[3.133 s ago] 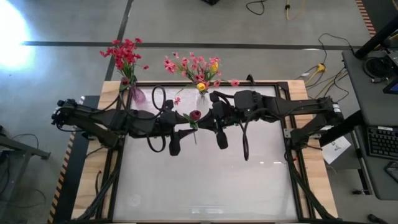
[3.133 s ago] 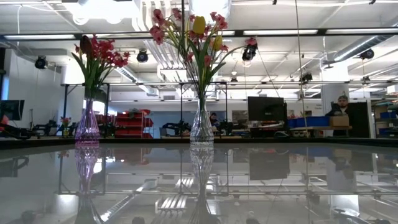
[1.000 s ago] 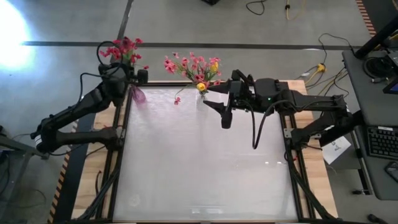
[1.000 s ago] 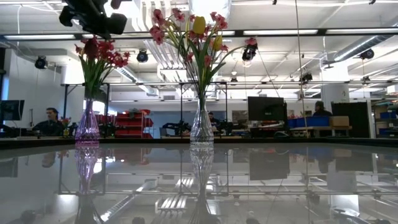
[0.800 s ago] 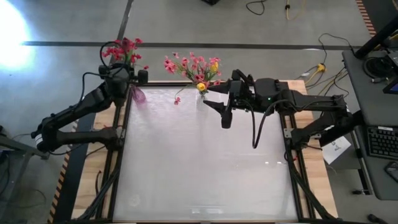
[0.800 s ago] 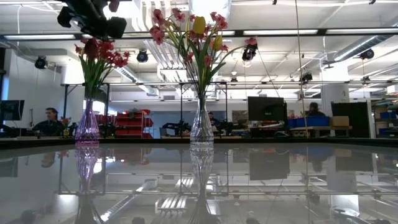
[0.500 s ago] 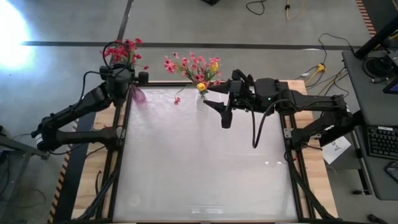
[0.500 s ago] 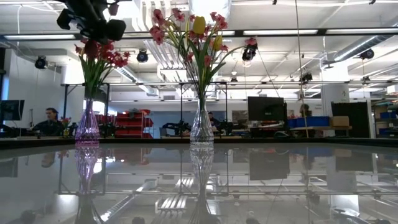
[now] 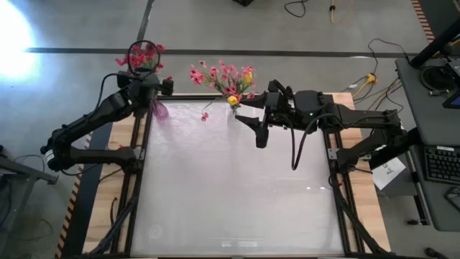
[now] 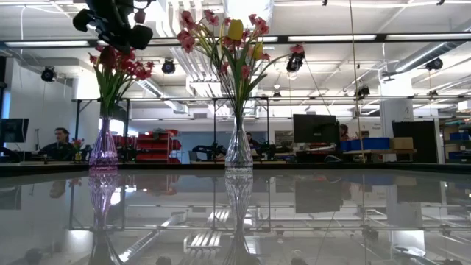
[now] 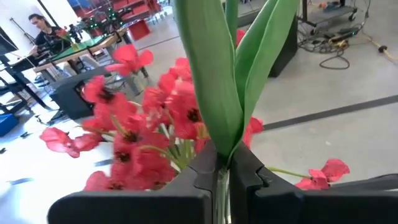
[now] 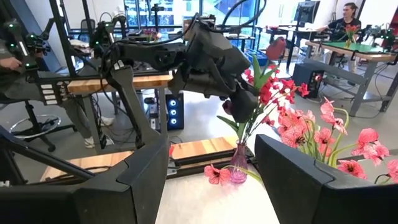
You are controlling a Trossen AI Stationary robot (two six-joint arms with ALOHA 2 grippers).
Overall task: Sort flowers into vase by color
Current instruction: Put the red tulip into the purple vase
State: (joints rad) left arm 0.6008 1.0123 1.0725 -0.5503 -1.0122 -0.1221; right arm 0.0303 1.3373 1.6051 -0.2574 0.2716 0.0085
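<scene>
High view shows the left hand (image 9: pixel 146 80) raised over the far left corner of the desk (image 9: pixel 230 187), directly above the purple vase (image 9: pixel 159 110) and its bunch of red flowers (image 9: pixel 144 56). Left wrist view shows its two dark fingers (image 11: pixel 199 171) pressed together on a thin green stem (image 11: pixel 222 186), with long green leaves (image 11: pixel 217 68) rising out of the grip and the red blossoms spread just beyond the fingertips. In the low view the left hand hangs right over the red bunch, and a dark red bud (image 10: pixel 107 57) sits just below it among the blossoms.

To the right of that hand, a pink blossom (image 9: pixel 205 116) hangs on a drooping stem above the desk between the purple vase and the clear vase (image 9: pixel 233 109). The clear vase holds pink flowers (image 9: pixel 219 74) together with yellow buds (image 9: pixel 232 100), and it stands just ahead of the right hand (image 9: pixel 260 135).

The right hand hovers above the desk near its far edge, close beside the clear vase. Right wrist view shows its fingers (image 12: pixel 314 177) spread wide apart with nothing between them; past them the purple vase and the left arm are seen, and the pink flowers lie just off to one side of the fingers.
</scene>
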